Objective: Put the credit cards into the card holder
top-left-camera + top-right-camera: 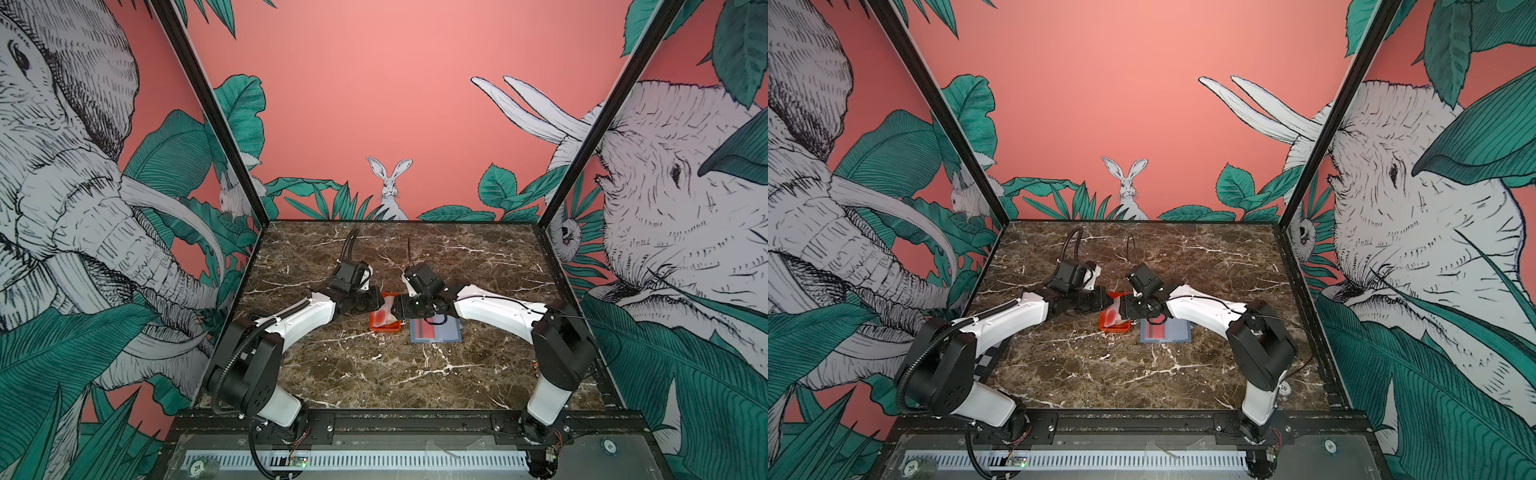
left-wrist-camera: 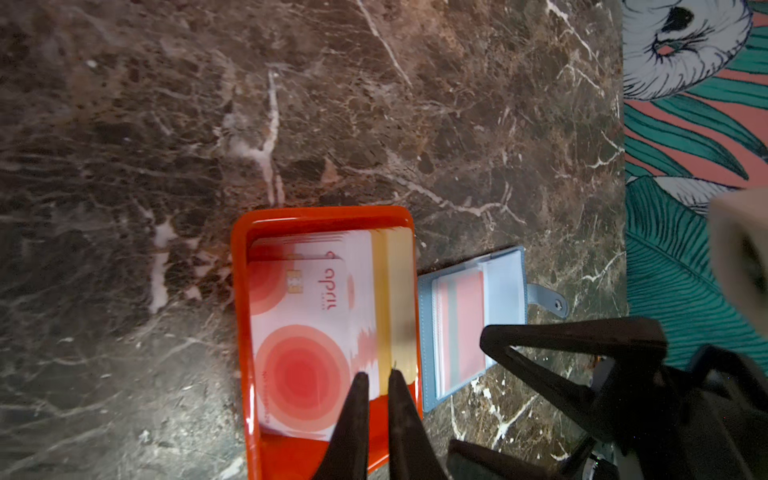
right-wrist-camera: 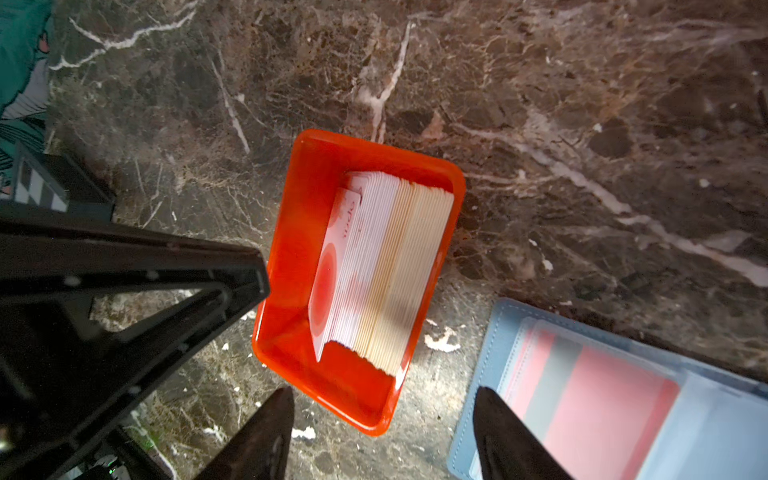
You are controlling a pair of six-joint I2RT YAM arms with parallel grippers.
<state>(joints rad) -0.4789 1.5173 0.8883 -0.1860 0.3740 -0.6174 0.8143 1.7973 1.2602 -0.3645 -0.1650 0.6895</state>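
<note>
The credit cards (image 2: 303,332) stand as a leaning stack (image 3: 395,270) in a small orange tray (image 2: 241,291), the front one white with red-pink circles. My left gripper (image 2: 377,374) hovers over the front card's near corner. Only a thin slit shows between its tips, and card edges show in that slit. The slate-blue card holder (image 2: 505,270) lies open beside the tray, with a red card with a grey stripe (image 3: 602,395) in a clear sleeve. My right gripper (image 3: 384,392) is open and empty, one tip over the marble and one over the holder's edge (image 3: 498,332).
In both top views the tray (image 1: 384,328) and the holder (image 1: 440,330) lie mid-table between the two wrists. A checkerboard panel (image 1: 994,361) lies at the table's left edge under the left arm. Patterned walls enclose three sides.
</note>
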